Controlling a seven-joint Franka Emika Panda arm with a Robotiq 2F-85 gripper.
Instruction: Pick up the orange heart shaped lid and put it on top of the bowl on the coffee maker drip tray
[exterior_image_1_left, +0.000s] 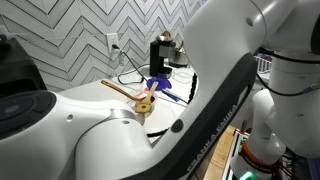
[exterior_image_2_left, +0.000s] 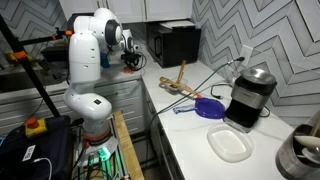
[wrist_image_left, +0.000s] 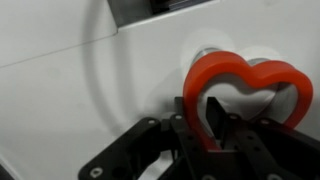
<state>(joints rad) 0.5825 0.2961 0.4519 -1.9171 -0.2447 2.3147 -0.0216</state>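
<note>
Wrist view first: I am seeing the gripper (wrist_image_left: 205, 128) coming in from the bottom edge. Its jaws are drawn close together and are closing on the lid at the wall of one lobe, with one jaw sitting outside the orange heart and the other inside its paler centre. The lid is lying flat beneath the jaws, its second lobe free to the side. Behind it a blurred white surface is filling the picture.

In an exterior view I am watching the arm (exterior_image_2_left: 95, 40) standing at the far end of the counter (exterior_image_2_left: 188, 132), with the gripper (exterior_image_2_left: 129, 57) hanging just beside the black boxy appliance (exterior_image_2_left: 175, 45). The lid is too small there for me to make out. Well apart from it, the coffee maker (exterior_image_2_left: 250, 95) is standing against the tiled wall. The bowl (exterior_image_2_left: 208, 108) is sitting right at its base — whether it is resting on the drip tray I cannot tell. A wooden spoon (exterior_image_2_left: 177, 86) is lying between the appliance and the bowl, and a white plate (exterior_image_2_left: 232, 145) is lying nearer the camera.

In an exterior view the arm (exterior_image_1_left: 220, 100) is blocking most of the picture, hiding its own gripper. Past it I am seeing the coffee maker (exterior_image_1_left: 163, 55) with the bowl (exterior_image_1_left: 158, 85) below it, and the wooden spoon (exterior_image_1_left: 122, 88) beside a round wooden piece (exterior_image_1_left: 145, 103).
</note>
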